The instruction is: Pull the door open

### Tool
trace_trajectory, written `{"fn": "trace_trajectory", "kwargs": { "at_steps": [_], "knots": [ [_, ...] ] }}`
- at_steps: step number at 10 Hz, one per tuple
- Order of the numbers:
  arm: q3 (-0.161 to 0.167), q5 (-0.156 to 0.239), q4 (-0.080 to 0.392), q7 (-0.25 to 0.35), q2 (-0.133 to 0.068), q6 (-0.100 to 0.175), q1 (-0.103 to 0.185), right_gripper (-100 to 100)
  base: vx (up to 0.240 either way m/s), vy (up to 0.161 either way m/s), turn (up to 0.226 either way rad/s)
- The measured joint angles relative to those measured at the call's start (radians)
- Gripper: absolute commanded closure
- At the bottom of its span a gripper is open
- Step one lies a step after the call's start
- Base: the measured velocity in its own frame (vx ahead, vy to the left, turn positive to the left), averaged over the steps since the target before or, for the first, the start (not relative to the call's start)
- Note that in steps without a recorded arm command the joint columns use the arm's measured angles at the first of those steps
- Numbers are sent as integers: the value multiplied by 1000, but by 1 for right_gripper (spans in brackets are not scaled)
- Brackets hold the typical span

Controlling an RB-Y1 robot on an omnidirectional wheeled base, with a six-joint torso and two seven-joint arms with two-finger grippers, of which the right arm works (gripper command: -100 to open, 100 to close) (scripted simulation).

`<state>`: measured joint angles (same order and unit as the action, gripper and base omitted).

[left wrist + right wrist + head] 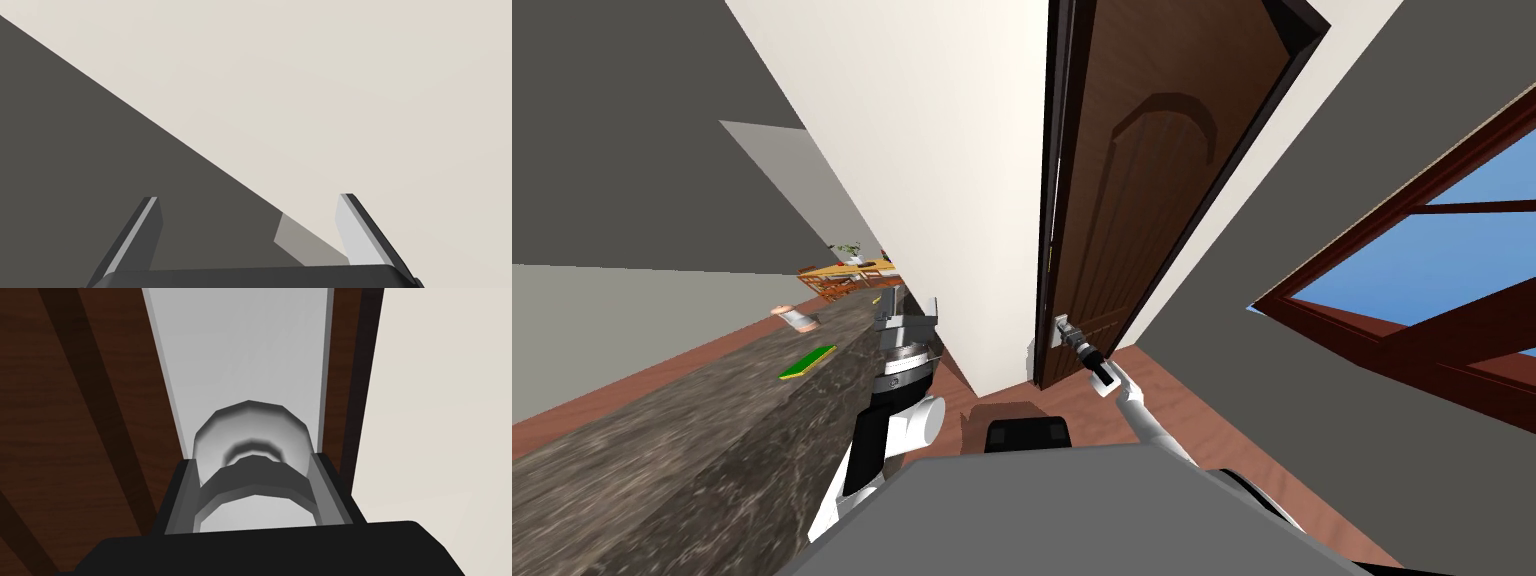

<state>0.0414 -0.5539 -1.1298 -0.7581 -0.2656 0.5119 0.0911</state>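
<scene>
Cream wall (962, 150) flanking brown door (1152, 200): with right gripper (253, 458) clamped on grey knob (250, 425), left gripper (248, 197) spread empty left of knob, pull back evenly along door's swing arc, avoiding slip.

My head camera looked steeply down and forward with a strong roll. From well back it took in the dark brown door (1152, 200), a stone-patterned counter (662, 460) on my left and a window (1412, 270) on my right. The right wrist camera sat hard up against that door and looked along the right gripper (252, 460) at the grey door knob (250, 433) and its pale plate (250, 348). The head view shared that spot, small and far off, at the door's edge. The left wrist camera, riding on the left gripper (910, 312) raised beside the counter, faced away from the door toward a wall.
</scene>
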Motion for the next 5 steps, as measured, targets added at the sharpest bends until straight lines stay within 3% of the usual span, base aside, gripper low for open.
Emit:
{"fn": "trace_trajectory", "kwargs": {
  "at_steps": [5],
  "knots": [
    [20,116,-11,90,-4,-5,2,100,-103,-48,58]
  ]
}}
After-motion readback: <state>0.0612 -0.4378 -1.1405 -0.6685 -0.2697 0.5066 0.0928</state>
